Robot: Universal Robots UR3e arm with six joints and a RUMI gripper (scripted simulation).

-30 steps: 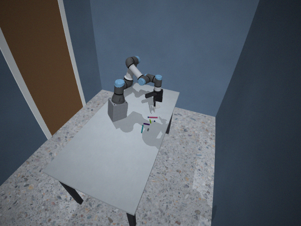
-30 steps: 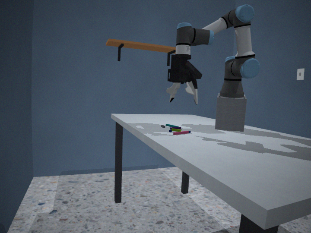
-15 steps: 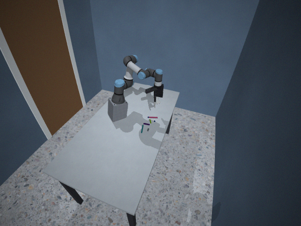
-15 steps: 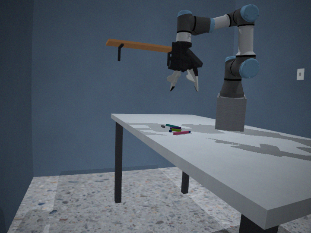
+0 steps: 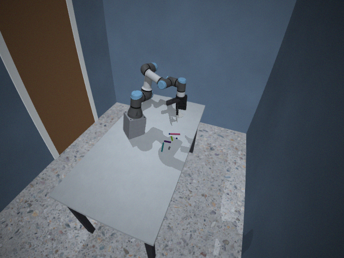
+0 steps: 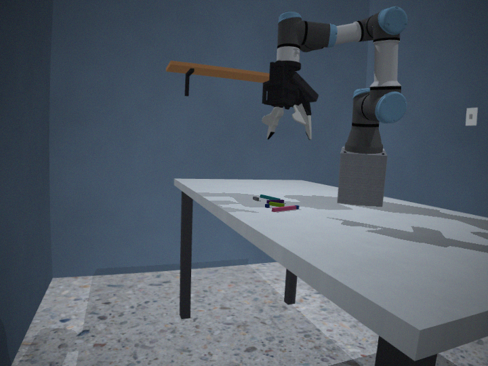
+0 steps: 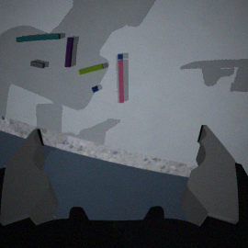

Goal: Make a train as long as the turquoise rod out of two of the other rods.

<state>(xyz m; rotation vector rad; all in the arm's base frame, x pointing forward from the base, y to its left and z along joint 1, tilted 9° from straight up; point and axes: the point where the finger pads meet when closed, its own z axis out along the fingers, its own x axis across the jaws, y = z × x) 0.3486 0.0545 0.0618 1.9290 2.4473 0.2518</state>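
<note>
End effector (image 5: 177, 121) (image 6: 290, 137) (image 7: 119, 129): wide open, holding nothing
Pink rod (image 5: 175, 134) (image 6: 284, 209) (image 7: 121, 82): end to end with a blue rod (image 5: 169, 134) (image 6: 297, 207) (image 7: 120, 56)
Turquoise rod (image 5: 162, 147) (image 6: 270, 197) (image 7: 39, 38): apart, flat on bench (image 5: 119, 177) (image 6: 315, 236) (image 7: 161, 110)

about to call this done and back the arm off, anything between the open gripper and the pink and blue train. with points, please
Nothing visible stands between the gripper (image 5: 177, 121) (image 6: 290, 137) (image 7: 121, 133) and the pink rod (image 5: 175, 134) (image 6: 284, 209) (image 7: 121, 82) or the blue rod (image 5: 169, 134) (image 6: 297, 207) (image 7: 120, 56) at its end.
</note>
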